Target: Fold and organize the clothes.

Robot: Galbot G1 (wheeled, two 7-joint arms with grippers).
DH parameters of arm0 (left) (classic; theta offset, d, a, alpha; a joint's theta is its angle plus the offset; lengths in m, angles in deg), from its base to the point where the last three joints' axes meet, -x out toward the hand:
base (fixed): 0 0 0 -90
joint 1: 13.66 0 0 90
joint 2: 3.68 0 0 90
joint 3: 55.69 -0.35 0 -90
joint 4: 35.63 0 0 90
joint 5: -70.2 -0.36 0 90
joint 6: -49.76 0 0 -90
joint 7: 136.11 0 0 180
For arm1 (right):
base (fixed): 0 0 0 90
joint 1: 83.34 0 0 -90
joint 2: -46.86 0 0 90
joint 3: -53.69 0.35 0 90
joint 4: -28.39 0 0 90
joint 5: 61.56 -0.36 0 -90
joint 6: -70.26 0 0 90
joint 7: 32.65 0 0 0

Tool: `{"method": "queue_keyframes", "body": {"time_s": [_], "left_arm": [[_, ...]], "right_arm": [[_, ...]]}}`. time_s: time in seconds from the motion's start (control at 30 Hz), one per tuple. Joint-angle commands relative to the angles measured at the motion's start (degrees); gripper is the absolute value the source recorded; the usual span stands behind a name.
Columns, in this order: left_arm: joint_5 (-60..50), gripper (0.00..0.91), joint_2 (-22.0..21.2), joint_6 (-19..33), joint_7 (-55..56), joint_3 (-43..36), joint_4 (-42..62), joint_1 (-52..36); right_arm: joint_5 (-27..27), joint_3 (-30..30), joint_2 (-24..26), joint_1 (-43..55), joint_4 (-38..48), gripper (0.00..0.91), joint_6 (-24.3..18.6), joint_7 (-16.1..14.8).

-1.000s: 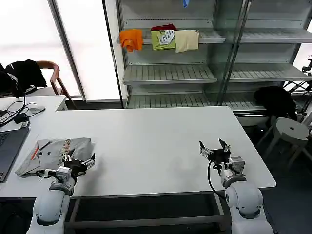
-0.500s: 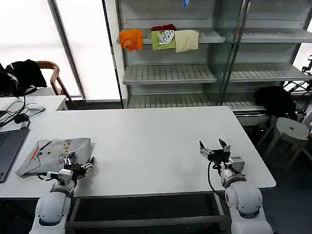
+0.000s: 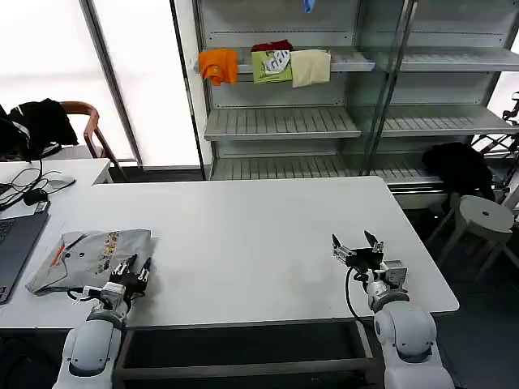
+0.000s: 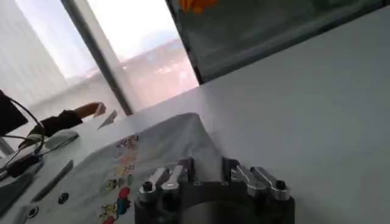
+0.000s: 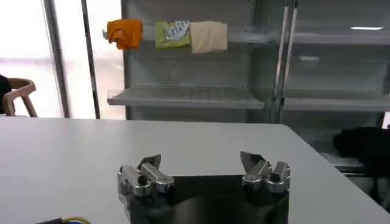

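Observation:
A light grey shirt (image 3: 91,253) with a small multicoloured chest print lies loosely folded at the table's front left, with orange showing at its collar end. My left gripper (image 3: 136,266) sits low at the shirt's near right corner. In the left wrist view the shirt (image 4: 152,146) spreads just beyond the left gripper (image 4: 207,167), whose fingers stand a little apart with grey cloth showing between them. My right gripper (image 3: 355,243) rests open over bare table at the front right, and in its wrist view the right gripper (image 5: 198,159) holds nothing.
The white table (image 3: 259,227) stretches between the arms. A laptop (image 3: 12,243) lies at the left edge beside the shirt. Orange, green and cream garments (image 3: 268,66) hang on the shelf behind. A stool (image 3: 485,215) stands to the right.
My left gripper has come down at the shirt's corner, and its fingers have narrowed. The right arm has not moved.

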Motion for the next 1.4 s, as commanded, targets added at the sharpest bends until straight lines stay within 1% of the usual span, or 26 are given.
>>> {"method": "queue_keyframes", "body": {"time_s": [0.03,0.23,0.37,0.53,0.67,0.73,0.8,0.93,1.13,1.3,1.4], "left_arm": [[-0.5,0.0,0.1,-0.1,0.0,0.2,-0.5,-0.1],[-0.5,0.0,0.2,0.1,0.1,0.5,-0.9,-0.3],[1.2,0.0,0.1,-0.1,0.2,1.3,-3.8,-0.4],[2.6,0.0,-0.3,-3.0,-0.1,-0.5,-9.4,-0.6],[2.0,0.0,-2.4,-5.7,-0.1,-6.6,-13.0,-0.8],[1.0,0.0,-4.6,-6.7,0.3,-9.6,-13.1,-1.6],[0.9,0.0,-5.8,-7.5,1.3,-12.1,-12.6,-2.4],[0.6,0.0,-9.3,-8.4,3.3,-17.4,-10.7,-4.4],[0.7,0.0,-13.5,-9.5,6.4,-22.9,-8.0,-6.2],[0.1,0.0,-18.1,-9.9,9.2,-27.1,-4.9,-7.5],[-0.2,0.0,-19.0,-9.4,10.1,-28.6,-2.9,-8.3]], "right_arm": [[0.0,0.0,0.0,0.0,0.1,0.907,-0.1,0.0],[0.0,0.0,0.0,-0.2,0.1,0.907,-0.1,0.1],[0.0,0.1,0.1,-0.3,0.0,0.907,-0.1,0.2],[-0.1,0.1,0.1,-0.3,0.1,0.907,-0.2,0.3],[-0.1,0.0,-0.2,-0.1,0.0,0.907,-0.2,0.3],[0.0,-0.1,-0.3,-0.1,-0.2,0.907,-0.1,0.3],[-0.1,-0.1,-0.2,-0.2,-0.5,0.907,0.0,0.3],[-0.2,0.1,0.3,-0.8,-1.0,0.907,-0.1,0.2],[-0.5,0.4,0.8,-1.2,-1.2,0.907,-0.1,0.3],[-0.5,-0.1,0.6,-1.3,-1.7,0.907,0.3,0.0],[-0.4,-0.4,0.2,-1.2,-2.0,0.907,0.9,-0.1]]}}
